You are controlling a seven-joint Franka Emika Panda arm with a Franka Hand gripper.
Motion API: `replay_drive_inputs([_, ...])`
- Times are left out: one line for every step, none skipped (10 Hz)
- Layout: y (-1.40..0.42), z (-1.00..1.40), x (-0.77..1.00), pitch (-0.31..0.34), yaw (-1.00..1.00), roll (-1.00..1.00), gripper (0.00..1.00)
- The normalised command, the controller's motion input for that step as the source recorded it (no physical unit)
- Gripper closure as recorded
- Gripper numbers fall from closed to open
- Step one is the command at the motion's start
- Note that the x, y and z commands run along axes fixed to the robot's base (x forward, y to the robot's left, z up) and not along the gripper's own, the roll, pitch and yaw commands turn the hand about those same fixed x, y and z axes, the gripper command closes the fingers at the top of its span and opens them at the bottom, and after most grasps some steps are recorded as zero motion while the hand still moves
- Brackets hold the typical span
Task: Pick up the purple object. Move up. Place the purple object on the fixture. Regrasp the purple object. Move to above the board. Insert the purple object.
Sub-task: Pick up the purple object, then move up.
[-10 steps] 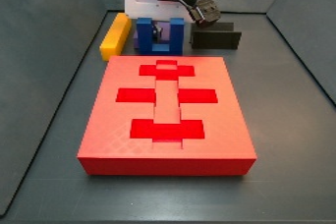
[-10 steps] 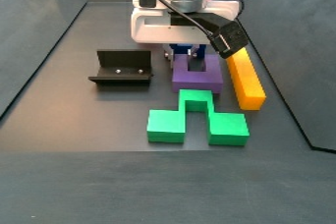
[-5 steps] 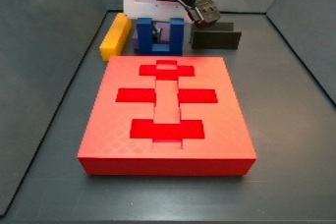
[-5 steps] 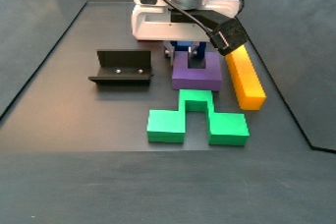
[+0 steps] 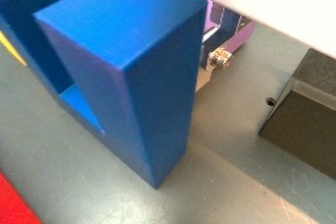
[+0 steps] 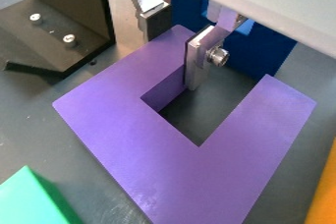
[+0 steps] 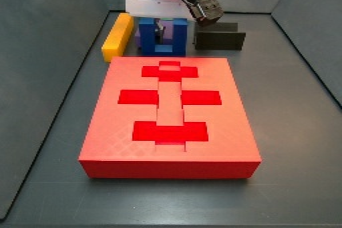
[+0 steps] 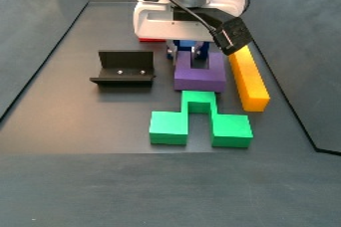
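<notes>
The purple object (image 6: 132, 140) is held just off the floor, its U notch open, between the blue block (image 8: 200, 50) and the green piece (image 8: 200, 119); it also shows in a side view (image 8: 198, 72). My gripper (image 6: 171, 59) is down at it, astride one prong. One finger (image 6: 203, 61) stands in the notch against the prong's inner wall. The other finger (image 6: 141, 12) presses against the prong's outer wall. The fixture (image 8: 120, 69) stands apart beside them. The red board (image 7: 167, 112) lies in front.
A tall blue block (image 5: 118, 71) stands right behind the purple object. A long yellow bar (image 8: 248, 80) lies along its other side. The green U-shaped piece touches or nearly touches the purple object's near edge. Dark walls ring the floor.
</notes>
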Motion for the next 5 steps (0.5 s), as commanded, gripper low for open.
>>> replay_drive_inputs([0.00, 0.00, 0.00, 0.000, 0.00, 0.00, 1.00])
replay_drive_inputs([0.00, 0.00, 0.00, 0.000, 0.00, 0.00, 1.00])
replay_drive_inputs([0.00, 0.00, 0.00, 0.000, 0.00, 0.00, 1.00])
replay_drive_inputs([0.00, 0.83, 0.00, 0.000, 0.00, 0.00, 1.00])
replay_drive_inputs([0.02, 0.82, -0.03, 0.010, 0.00, 0.00, 1.00])
